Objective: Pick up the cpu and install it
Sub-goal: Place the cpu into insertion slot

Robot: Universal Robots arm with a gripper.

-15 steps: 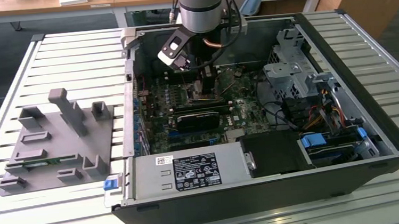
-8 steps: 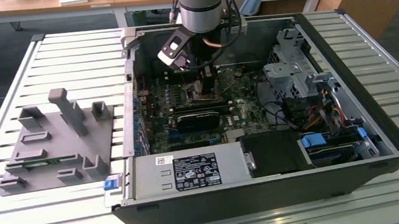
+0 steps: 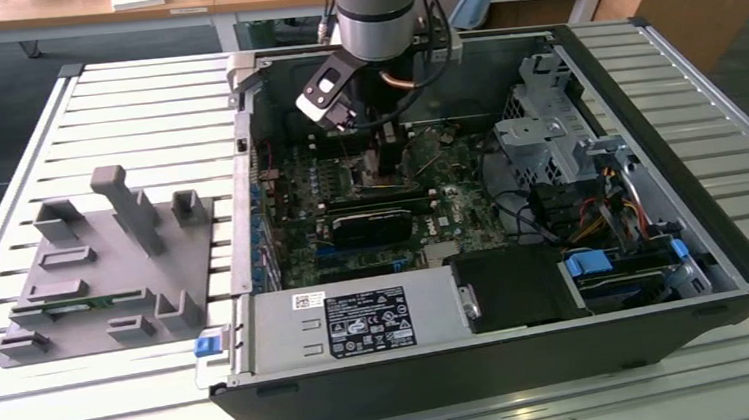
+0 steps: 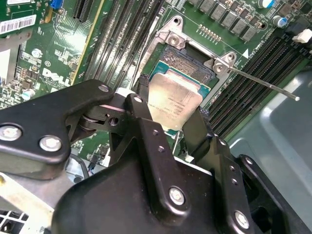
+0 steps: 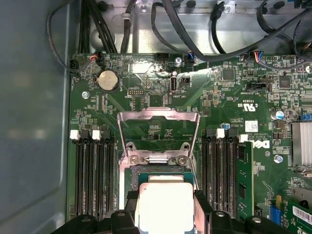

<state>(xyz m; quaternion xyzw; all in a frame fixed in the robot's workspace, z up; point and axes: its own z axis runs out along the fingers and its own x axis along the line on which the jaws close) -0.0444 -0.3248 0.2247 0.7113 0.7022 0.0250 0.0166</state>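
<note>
The cpu point(image 4: 176, 97) is a flat square chip with a silver-grey top. It sits at the open motherboard socket point(image 4: 192, 56), level with it or just over it; I cannot tell whether it touches. My gripper point(image 4: 168, 111) is shut on the cpu, one black finger point(image 4: 141, 114) against each opposite side. In the first wrist view the cpu point(image 5: 165, 207) lies between the fingers point(image 5: 201, 207) of the gripper point(image 5: 165, 200), in front of the raised metal load plate point(image 5: 158, 127). The exterior view has the gripper point(image 3: 381, 159) reaching down into the computer case point(image 3: 494, 361).
The thin socket lever point(image 4: 265, 84) sticks out to one side. Black memory slots point(image 5: 95, 175) flank the socket. Cables point(image 5: 195, 29) run along the case wall. A power supply point(image 3: 356, 322) and drive cage point(image 3: 543, 136) crowd the case. A grey parts fixture point(image 3: 98, 262) stands at the exterior view's left.
</note>
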